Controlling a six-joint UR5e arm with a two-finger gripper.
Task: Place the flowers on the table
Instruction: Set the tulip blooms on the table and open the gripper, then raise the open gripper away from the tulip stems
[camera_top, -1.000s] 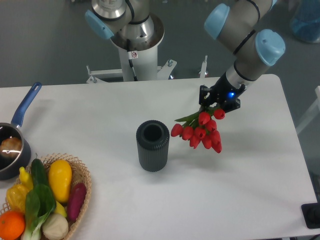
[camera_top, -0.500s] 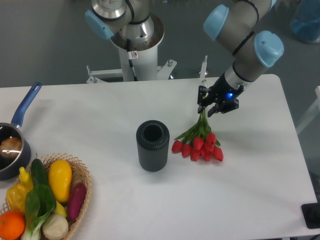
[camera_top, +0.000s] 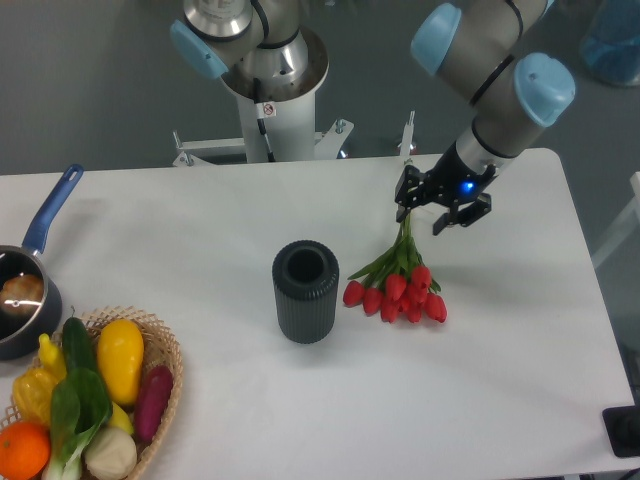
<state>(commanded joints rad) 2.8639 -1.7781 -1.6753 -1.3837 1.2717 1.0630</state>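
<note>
Tulips, a red bunch with green stems (camera_top: 398, 283), lie on the white rounded desk (camera_top: 500, 380) beside the dark ribbed cylinder vase (camera_top: 305, 291). We judge the black claw (camera_top: 441, 207) released above the stem ends; withdrawal should go straight upward, avoiding snagging.

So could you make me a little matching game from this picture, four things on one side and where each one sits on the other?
Things:
1. flowers
2. vase
3. pan
4. basket

Places:
A. bottom left corner, full of vegetables
B. middle of the table, upright
C. lying just below the gripper
D. left edge, blue handle pointing up

Pairs: 1-C, 2-B, 3-D, 4-A
</note>
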